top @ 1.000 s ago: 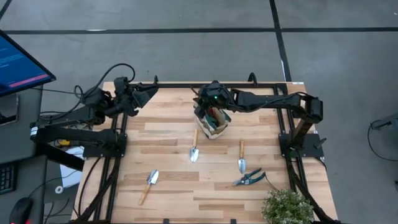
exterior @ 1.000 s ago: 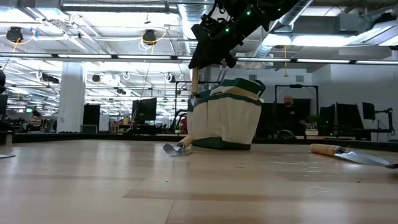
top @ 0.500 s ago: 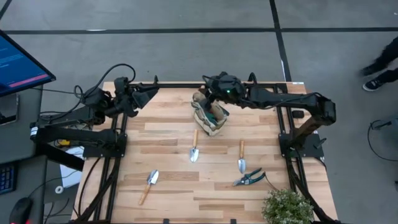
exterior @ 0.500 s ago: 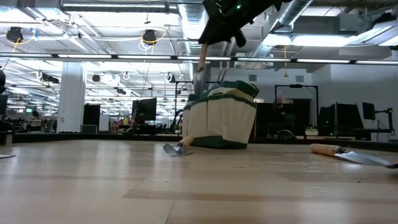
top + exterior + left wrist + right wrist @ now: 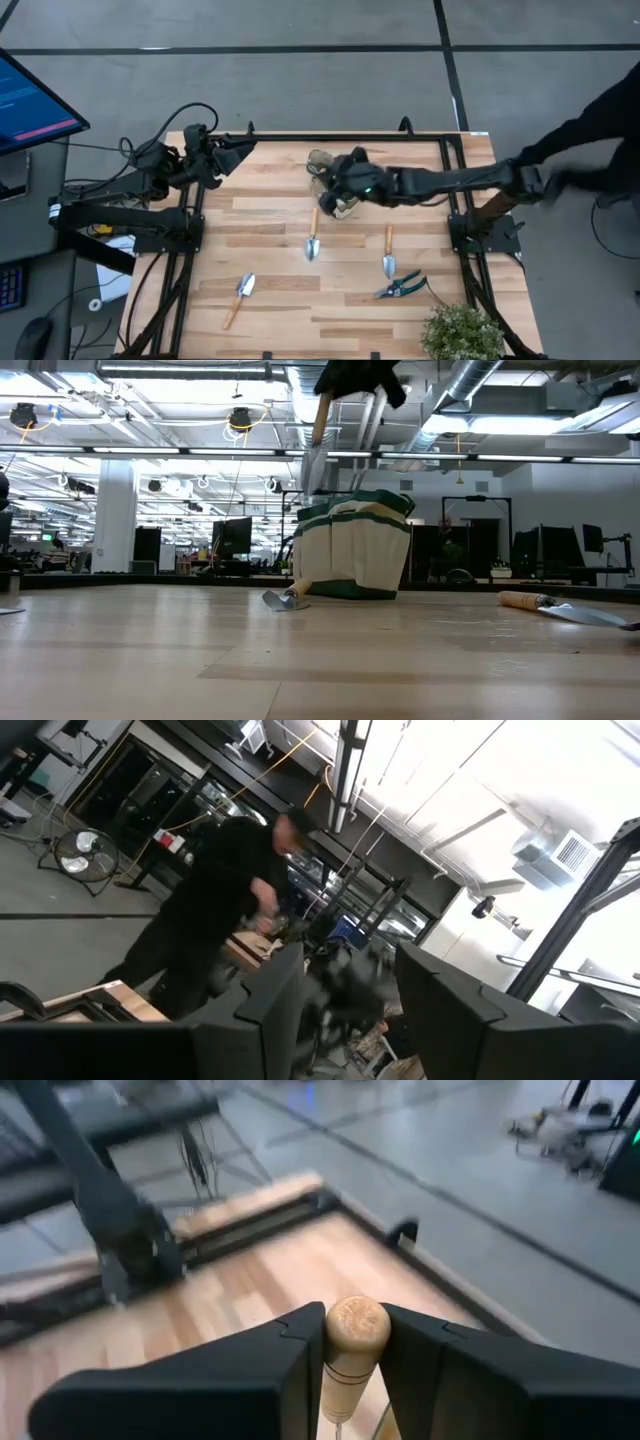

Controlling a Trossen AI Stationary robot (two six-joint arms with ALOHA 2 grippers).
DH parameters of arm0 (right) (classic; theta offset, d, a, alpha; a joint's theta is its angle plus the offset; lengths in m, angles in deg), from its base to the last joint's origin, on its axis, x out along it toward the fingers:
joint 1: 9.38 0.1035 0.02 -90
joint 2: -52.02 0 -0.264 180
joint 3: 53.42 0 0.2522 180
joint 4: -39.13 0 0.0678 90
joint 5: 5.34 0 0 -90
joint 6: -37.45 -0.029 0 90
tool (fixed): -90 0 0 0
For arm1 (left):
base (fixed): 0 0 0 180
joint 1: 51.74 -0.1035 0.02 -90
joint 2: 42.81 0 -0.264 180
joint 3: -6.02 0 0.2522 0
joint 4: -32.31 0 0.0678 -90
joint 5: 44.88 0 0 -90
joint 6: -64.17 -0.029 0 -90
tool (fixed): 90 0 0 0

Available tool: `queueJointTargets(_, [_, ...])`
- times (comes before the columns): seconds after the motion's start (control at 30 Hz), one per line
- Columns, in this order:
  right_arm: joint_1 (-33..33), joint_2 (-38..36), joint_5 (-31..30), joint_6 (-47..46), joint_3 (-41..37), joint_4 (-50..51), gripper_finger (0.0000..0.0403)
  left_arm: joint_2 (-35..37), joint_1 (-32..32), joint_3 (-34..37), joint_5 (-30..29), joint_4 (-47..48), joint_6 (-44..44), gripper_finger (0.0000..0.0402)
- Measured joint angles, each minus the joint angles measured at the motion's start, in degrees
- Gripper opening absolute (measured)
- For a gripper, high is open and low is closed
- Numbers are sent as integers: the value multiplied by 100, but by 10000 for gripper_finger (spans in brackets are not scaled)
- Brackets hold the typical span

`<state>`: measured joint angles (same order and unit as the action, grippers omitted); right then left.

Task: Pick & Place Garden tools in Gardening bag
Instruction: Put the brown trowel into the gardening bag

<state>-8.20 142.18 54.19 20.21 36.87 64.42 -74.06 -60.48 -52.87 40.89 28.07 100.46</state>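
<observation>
Above the far middle of the table (image 5: 270,300), the right gripper (image 5: 340,1342) hangs over the gardening bag (image 5: 352,546) with its two fingers clamped on the round wooden end of a trowel (image 5: 318,438); the low view shows that trowel held nearly upright, handle up and blade down, its long axis pointing into the bag's open top; whether the blade tip sits inside the mouth or just above the rim I cannot tell from these views. From overhead the bag lies directly under the gripper, slightly toward the far edge, so the relation that matters is vertical: tool above, opening below, and I judge a straight drop or lowering would seat it, provided the blade clears the teal rim.

Near the far left corner the left gripper (image 5: 232,150) waits, fingers apart and empty, well away from the bag; the right arm is plainly the nearer one.

On the boards four tools lie loose: a second trowel (image 5: 312,236) just on the near side of the bag, a third trowel (image 5: 388,252) toward the right edge, pruning shears (image 5: 401,287) beside it; a fourth trowel (image 5: 239,298) lies toward the near left corner, nearer the left arm.
</observation>
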Motion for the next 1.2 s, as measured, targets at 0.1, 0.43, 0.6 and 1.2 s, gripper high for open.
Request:
queueJointTargets(0.1, [-23, 326, -118, -67, -4, -21, 64, 0, 1, 0, 0, -1, 0, 159])
queueJointTargets(0.43, [-249, 167, -263, 119, 2, -140, 63, 0, 0, 0, 0, -1, 13, 159])
queueJointTargets(0.6, [-347, 219, -240, -46, 1, 250, 64, 0, -2, -2, 0, 0, 13, 159])
queueJointTargets(1.2, [-446, 1287, 208, -528, -1, 428, 63, 0, -2, -2, -2, -2, -2, 159])
